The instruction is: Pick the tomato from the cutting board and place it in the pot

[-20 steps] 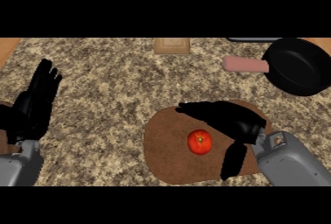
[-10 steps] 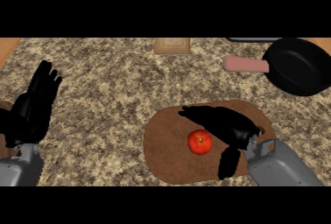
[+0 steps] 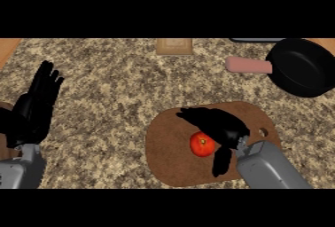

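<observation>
A red tomato (image 3: 202, 144) lies on the brown cutting board (image 3: 171, 150) at the lower middle of the head view. My right hand (image 3: 221, 127) hovers right beside it, fingers bent over the tomato's top and thumb (image 3: 222, 162) hanging down at its right; part of the tomato is hidden under the hand. The fingers are not closed round it. A black pot (image 3: 303, 66) with a pinkish handle (image 3: 248, 65) stands at the upper right. Over at the left edge, my left hand (image 3: 36, 106) rests open with fingers up.
A small tan wooden block (image 3: 174, 45) sits at the counter's far edge, top centre. Speckled stone counter (image 3: 118, 97) stretches between the board and my left hand. A dark rim shows at the top right behind the pot.
My right hand has slid left and down across the board, closing in on the tomato until it partly covers it. The left hand has stayed put.
</observation>
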